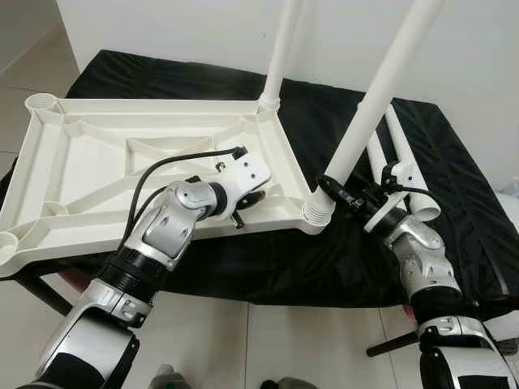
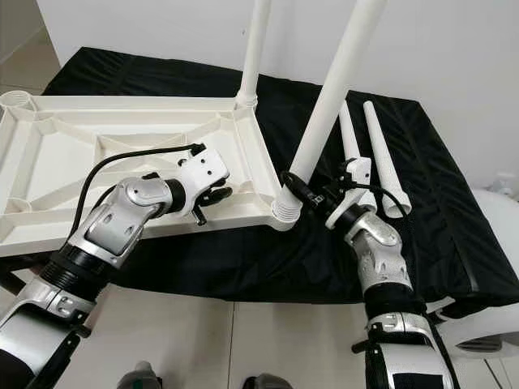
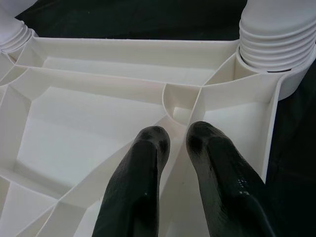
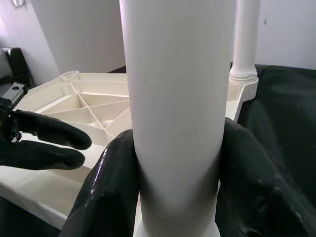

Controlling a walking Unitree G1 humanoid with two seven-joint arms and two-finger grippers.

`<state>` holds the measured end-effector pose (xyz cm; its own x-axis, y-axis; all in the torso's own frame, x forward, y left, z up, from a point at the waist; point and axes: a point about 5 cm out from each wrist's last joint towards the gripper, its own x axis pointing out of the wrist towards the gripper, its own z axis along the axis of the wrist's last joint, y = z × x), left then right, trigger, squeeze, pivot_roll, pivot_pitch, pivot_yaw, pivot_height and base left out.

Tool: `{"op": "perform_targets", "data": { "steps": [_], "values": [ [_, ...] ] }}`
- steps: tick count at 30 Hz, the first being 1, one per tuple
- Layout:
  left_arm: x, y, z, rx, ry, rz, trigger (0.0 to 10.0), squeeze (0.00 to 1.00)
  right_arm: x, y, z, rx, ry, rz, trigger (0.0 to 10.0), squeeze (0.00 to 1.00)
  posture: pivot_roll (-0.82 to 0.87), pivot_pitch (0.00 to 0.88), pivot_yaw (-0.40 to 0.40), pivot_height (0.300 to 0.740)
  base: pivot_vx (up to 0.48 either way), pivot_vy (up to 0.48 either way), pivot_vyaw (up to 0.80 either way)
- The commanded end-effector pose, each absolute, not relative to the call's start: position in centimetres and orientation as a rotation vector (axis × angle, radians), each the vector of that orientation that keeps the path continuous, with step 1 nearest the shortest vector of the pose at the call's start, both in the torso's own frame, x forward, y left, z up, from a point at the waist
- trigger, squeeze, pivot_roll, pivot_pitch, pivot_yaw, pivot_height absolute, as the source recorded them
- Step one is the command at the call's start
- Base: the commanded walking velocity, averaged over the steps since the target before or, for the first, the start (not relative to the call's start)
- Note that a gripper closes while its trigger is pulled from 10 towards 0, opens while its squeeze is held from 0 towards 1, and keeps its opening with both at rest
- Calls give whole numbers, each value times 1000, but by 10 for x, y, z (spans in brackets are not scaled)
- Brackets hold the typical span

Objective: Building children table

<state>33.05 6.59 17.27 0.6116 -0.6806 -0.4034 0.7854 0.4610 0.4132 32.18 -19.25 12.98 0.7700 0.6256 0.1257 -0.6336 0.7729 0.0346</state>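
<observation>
One white plastic tabletop [image 1: 122, 162] lay upside down on a black cloth [image 1: 454, 211], ribbed underside up, overhanging the cloth's near edge. Four white tubular legs total: two stood in corner sockets, far leg [image 1: 280, 57] and near leg [image 1: 381, 97] with a ridged base; two loose tapered legs [image 2: 369, 154] lay on the cloth near its right edge. Right gripper [image 4: 175, 182] pinched the near leg just above its socket. Left gripper [image 3: 175, 143] rested on the tabletop's ribs, fingers nearly pressed together, holding nothing.
</observation>
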Motion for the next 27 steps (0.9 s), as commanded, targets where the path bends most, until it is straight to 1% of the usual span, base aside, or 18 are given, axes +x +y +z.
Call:
{"op": "perform_targets", "data": {
  "steps": [1,8,14,19,20,21,23,27],
  "values": [
    [329,63,176,611,174,-922,10000,0,297,-196,69,96,176,633,10000,0,74,60,-85,740,0,0,0],
    [328,63,177,611,164,-922,10000,0,289,-184,69,117,124,562,10000,0,75,56,-89,740,0,0,0],
    [328,63,177,613,162,-925,10000,0,290,-179,74,136,74,467,10000,0,75,54,-89,740,0,0,0],
    [327,62,178,613,159,-930,10000,0,291,-163,86,154,-1,365,10000,0,78,51,-89,740,0,0,0],
    [327,62,178,613,159,-930,10000,0,291,-163,86,154,-1,365,10000,0,78,51,-89,740,0,0,0],
    [327,62,178,615,157,-931,10000,0,290,-150,92,159,-36,332,10000,0,80,50,-90,740,0,0,0],
    [327,62,178,615,157,-931,10000,0,290,-150,92,159,-36,332,10000,0,80,50,-90,740,0,0,0],
    [327,62,178,617,156,-931,10000,0,290,-139,97,151,-49,300,10000,0,84,47,-91,740,0,0,0]
  ]
}}
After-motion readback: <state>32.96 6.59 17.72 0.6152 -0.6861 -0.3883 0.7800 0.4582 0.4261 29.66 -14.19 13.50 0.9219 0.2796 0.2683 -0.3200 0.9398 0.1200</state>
